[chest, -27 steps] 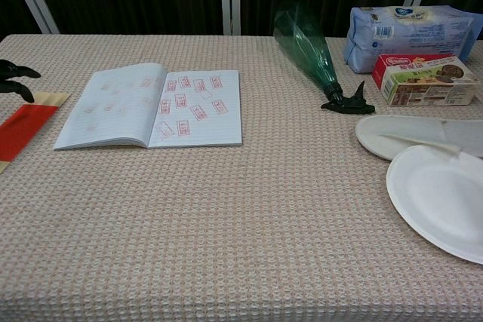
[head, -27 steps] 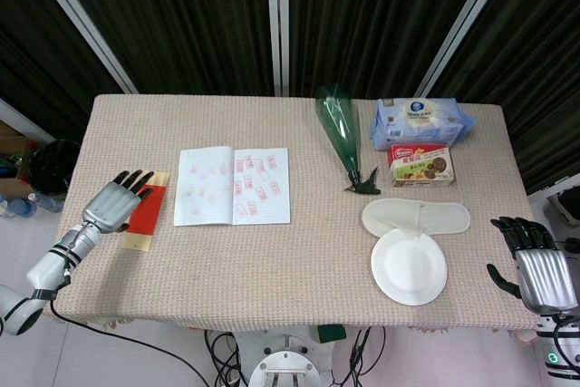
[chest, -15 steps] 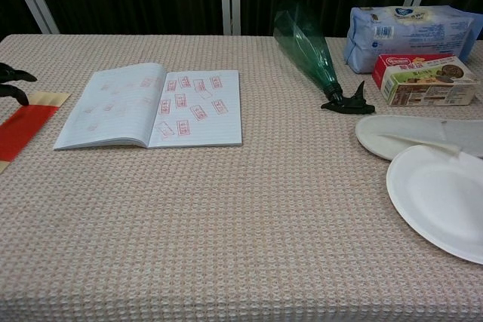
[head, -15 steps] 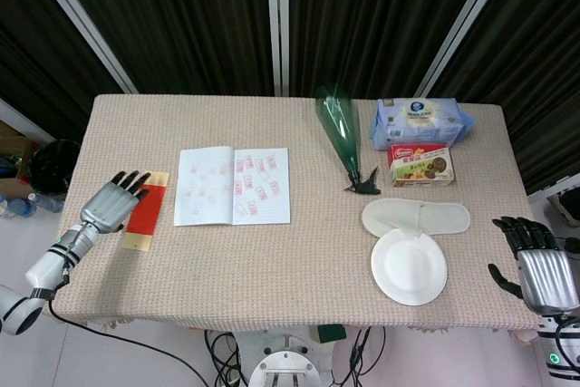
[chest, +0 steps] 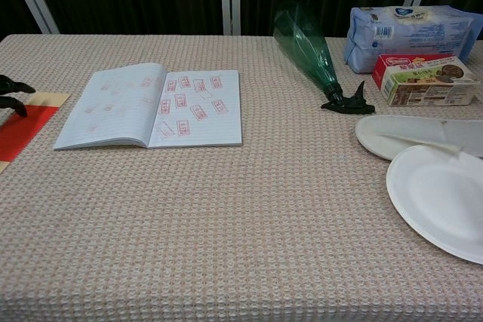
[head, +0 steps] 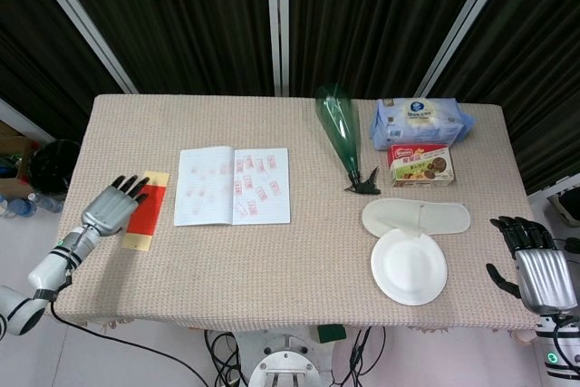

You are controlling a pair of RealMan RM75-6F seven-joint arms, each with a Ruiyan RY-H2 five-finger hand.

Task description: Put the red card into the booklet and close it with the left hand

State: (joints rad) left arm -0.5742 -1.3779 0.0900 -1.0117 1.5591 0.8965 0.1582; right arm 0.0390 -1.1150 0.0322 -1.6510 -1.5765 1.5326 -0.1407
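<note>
The booklet (head: 233, 186) (chest: 153, 107) lies open on the cloth, its right page covered in small red stamps. Left of it lies the red card (head: 146, 210) (chest: 23, 130) with tan ends. My left hand (head: 111, 208) lies over the card's left edge with fingers spread flat, holding nothing; only its dark fingertips (chest: 13, 94) show in the chest view. My right hand (head: 533, 260) hangs off the table's right edge, fingers loosely apart and empty.
A green plastic bottle (head: 341, 134) lies on its side right of the booklet. Right of it sit a blue tissue pack (head: 420, 122) and a biscuit box (head: 421, 166). A white slipper (head: 416, 217) and a paper plate (head: 409, 266) lie at the right front.
My left hand has drifted slightly down and left along the card's edge. The card, the booklet and the right hand have stayed put.
</note>
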